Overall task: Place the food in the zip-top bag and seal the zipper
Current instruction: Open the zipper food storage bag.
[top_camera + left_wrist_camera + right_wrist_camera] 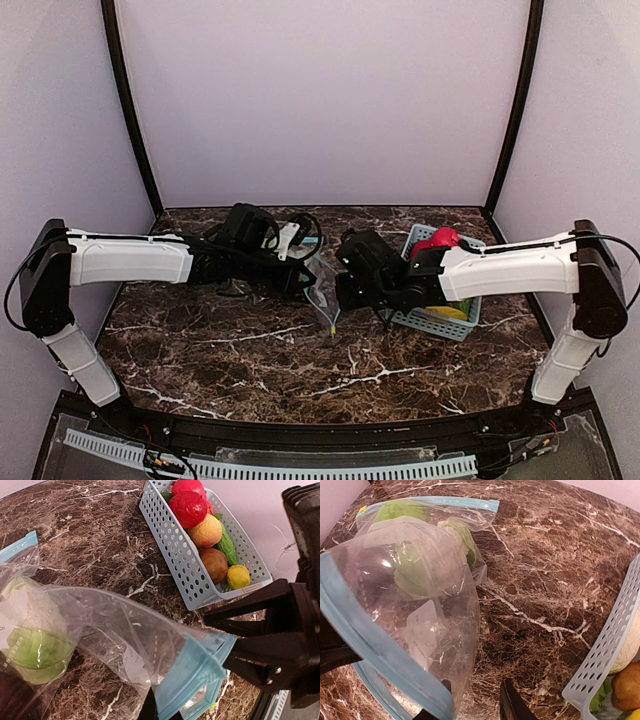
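Zip bag [420,605] rim by R claw [472,692], jaws apart; L claw [305,282] grip unclear. Basket [455,326] w/ food [436,240] at bag's 3 o'clock.

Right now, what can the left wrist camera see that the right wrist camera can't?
Only the left wrist camera shows the red fruit and the orange fruit sitting in the basket. Only the right wrist camera shows a pale lump at the basket's edge. Both show the clear bag with its blue zipper strip, something green inside it, and the marble table.
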Action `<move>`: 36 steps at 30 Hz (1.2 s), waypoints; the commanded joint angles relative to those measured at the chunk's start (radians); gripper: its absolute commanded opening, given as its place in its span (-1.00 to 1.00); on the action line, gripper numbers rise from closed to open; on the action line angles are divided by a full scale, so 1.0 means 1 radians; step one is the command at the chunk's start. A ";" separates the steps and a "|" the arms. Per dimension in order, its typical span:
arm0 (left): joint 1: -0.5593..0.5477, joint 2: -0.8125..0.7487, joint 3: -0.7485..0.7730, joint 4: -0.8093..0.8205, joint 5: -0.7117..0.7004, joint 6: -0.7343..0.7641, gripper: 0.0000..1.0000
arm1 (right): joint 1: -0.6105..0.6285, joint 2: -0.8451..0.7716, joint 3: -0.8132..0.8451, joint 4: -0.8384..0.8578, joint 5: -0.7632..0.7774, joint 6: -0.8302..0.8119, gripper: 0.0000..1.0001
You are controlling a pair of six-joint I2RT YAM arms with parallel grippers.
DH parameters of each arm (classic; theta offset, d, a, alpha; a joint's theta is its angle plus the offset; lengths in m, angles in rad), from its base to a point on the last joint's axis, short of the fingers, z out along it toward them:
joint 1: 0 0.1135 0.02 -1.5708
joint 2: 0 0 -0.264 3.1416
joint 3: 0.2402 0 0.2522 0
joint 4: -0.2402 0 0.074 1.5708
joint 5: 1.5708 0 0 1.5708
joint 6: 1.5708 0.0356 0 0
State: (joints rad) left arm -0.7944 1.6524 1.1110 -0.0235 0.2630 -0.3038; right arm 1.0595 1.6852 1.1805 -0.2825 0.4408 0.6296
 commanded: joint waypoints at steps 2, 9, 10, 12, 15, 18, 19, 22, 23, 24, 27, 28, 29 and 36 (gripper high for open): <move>0.003 -0.017 -0.026 0.040 0.060 -0.045 -0.99 | -0.006 0.051 0.050 -0.006 -0.022 -0.008 -0.22; 0.003 -0.030 -0.030 0.053 0.058 -0.054 -0.99 | -0.024 0.111 0.054 -0.016 -0.027 0.022 0.14; 0.003 -0.033 -0.027 0.043 0.051 -0.049 -0.99 | -0.030 0.115 0.049 -0.022 -0.026 0.032 0.16; 0.003 -0.041 -0.018 0.013 0.013 -0.015 -0.99 | -0.041 0.118 0.037 -0.036 -0.021 0.049 0.17; 0.003 -0.045 0.012 -0.067 -0.082 0.038 -0.99 | -0.059 0.111 0.012 -0.052 -0.016 0.075 0.17; 0.003 -0.042 0.033 -0.112 -0.170 0.099 -0.99 | -0.075 0.099 -0.004 -0.049 -0.028 0.090 0.00; 0.003 -0.042 0.039 -0.121 -0.180 0.107 -0.99 | -0.077 0.096 -0.003 -0.047 -0.031 0.087 -0.20; 0.003 -0.039 0.040 -0.125 -0.193 0.115 -0.99 | -0.078 0.084 0.002 -0.035 -0.041 0.072 -0.76; 0.002 -0.038 0.038 -0.118 -0.187 0.111 -0.99 | -0.077 0.077 0.002 -0.027 -0.048 0.067 -0.85; 0.003 -0.035 0.033 -0.112 -0.165 0.098 -0.97 | -0.076 0.071 0.002 -0.018 -0.057 0.066 -0.92; 0.004 -0.026 0.021 -0.078 -0.115 0.067 -0.76 | -0.073 0.058 0.012 0.006 -0.092 0.066 -1.00; 0.003 -0.020 0.015 -0.069 -0.091 0.051 -0.64 | -0.070 0.058 0.016 0.010 -0.101 0.068 -1.00; 0.003 -0.016 0.013 -0.056 -0.079 0.036 -0.50 | -0.067 0.060 0.023 0.013 -0.108 0.068 -1.00; 0.003 0.022 0.001 -0.028 -0.008 -0.012 0.02 | -0.052 0.075 0.061 0.023 -0.130 0.072 -1.00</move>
State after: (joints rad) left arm -0.7956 1.6554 1.1297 -0.0689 0.2058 -0.2806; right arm 0.9962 1.7710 1.2057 -0.2844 0.3283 0.6933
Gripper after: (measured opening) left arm 0.475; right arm 0.003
